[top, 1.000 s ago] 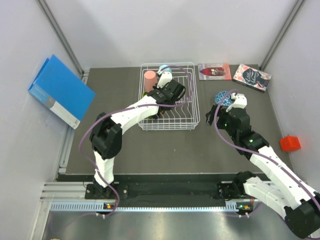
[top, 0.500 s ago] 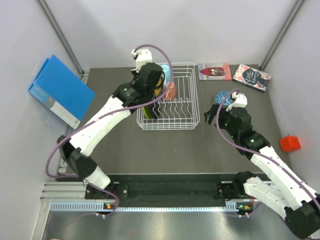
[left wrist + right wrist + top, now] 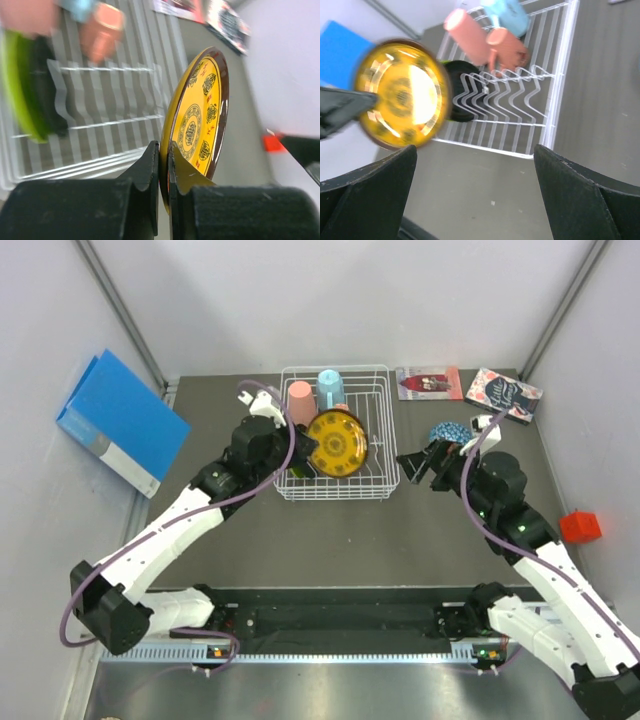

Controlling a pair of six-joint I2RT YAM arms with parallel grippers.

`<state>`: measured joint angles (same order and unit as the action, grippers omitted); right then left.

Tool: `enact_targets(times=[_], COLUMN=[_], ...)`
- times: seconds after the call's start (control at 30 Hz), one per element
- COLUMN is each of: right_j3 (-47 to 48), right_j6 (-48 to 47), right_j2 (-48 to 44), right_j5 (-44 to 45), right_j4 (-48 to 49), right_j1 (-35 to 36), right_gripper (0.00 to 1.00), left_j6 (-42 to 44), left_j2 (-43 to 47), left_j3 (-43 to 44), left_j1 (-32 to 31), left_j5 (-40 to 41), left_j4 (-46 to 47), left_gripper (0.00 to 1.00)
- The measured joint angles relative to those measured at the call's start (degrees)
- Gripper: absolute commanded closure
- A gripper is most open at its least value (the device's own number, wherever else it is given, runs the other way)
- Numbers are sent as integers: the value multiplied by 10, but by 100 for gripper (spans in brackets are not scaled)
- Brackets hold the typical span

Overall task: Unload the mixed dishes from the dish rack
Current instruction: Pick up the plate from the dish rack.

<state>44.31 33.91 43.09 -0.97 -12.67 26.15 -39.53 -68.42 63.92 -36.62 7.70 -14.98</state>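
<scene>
Two arms are working at the dish rack [image 3: 388,486]: the left tool [image 3: 304,443] is pinching the yellow patterned plate [image 3: 336,444] by its rim, holding it face up over the rack's middle, while the pink cup [image 3: 299,396], light blue mug [image 3: 330,385], lime-green plate [image 3: 15,90] and black plate [image 3: 47,95] are sitting along its far and left sides. The right tool [image 3: 418,465], jaws spread wide and holding nothing, is hovering just beside the rack's right edge, the blue patterned bowl [image 3: 447,432] lying near it and bare bench [image 3: 330,530] stretching from the rack's near edge toward the arm bases.
</scene>
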Motion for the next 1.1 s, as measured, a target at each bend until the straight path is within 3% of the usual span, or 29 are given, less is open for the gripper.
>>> enact_targets(times=[0.23, 0.37, 0.6, 0.67, 0.7, 0.8, 0.97, 1.07, 1.1], right_j3=[20, 20, 20, 20, 20, 18, 18, 17, 14], right_j6=[27, 34, 42, 42, 42, 40, 41, 38, 38], right_j2=[21, 36, 76, 89, 96, 114, 126, 132, 132], right_j5=[-55, -71, -93, -97, -99, -103, -110, -112, -111], right_j4=[30, 41, 60, 66, 69, 74, 85, 90, 93], right_j1=[0, 0, 0, 1, 1, 3, 9, 12, 12], right_gripper=[2, 4, 16, 28, 43, 57, 62, 86, 100], left_j6=[-62, -84, -103, -104, -104, -106, -108, -108, -107], left_j2=[-4, -4, -4, -4, -5, -6, -12, -21, -23], left_j3=[-39, -63, -79, -81, -82, -86, -101, -102, -102], left_j1=[-1, -2, -3, -3, -3, -3, -4, -6, -6], left_j5=[-130, -158, -188, -194, -197, -205, -219, -231, -233], left_j4=[93, 126, 150, 156, 158, 166, 176, 179, 180], left_gripper=[100, 100, 100, 100, 100, 100, 100, 100, 100])
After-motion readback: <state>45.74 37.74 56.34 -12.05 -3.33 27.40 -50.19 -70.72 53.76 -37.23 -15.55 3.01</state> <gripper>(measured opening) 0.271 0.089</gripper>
